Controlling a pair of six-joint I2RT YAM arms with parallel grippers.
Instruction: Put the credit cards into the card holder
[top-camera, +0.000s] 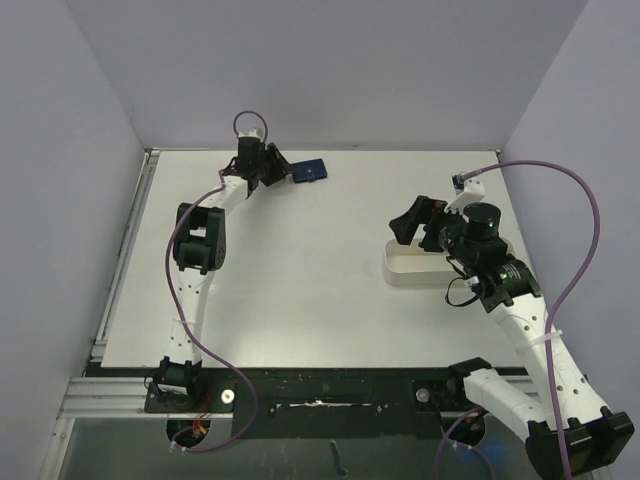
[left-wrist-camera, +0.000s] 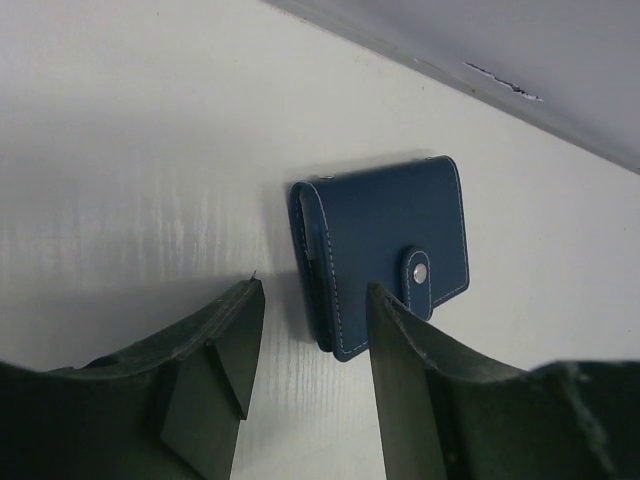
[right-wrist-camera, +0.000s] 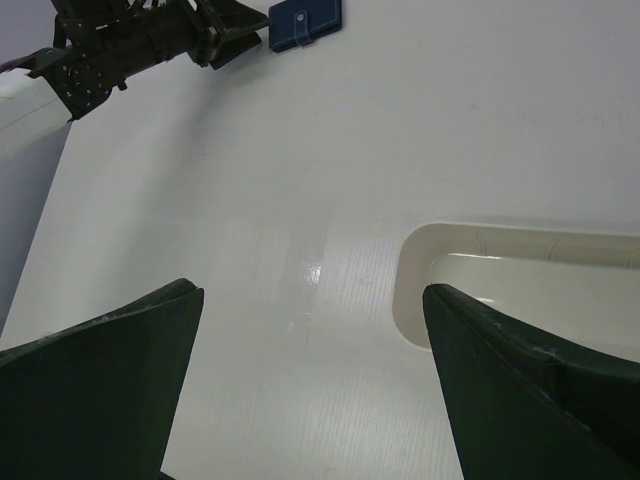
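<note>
The card holder (top-camera: 310, 171) lies shut on the desk (top-camera: 300, 290) at the upper centre of the overhead view, close to the back edge, its snap strap fastened. I note the left gripper (top-camera: 270, 166) just short of it, jaws moderately apart and holding nothing. In the left wrist view one finger overlaps the holder's near corner, but I cannot tell if they touch. In my judgement this spread is set to straddle the holder and fetch it. The right gripper (top-camera: 403, 226) hangs wide and empty over the left end of the white tray (top-camera: 396, 270) at right of centre, well apart from the holder, presumably waiting. No credit cards show in any view. The arm hides part of the tray.
</note>
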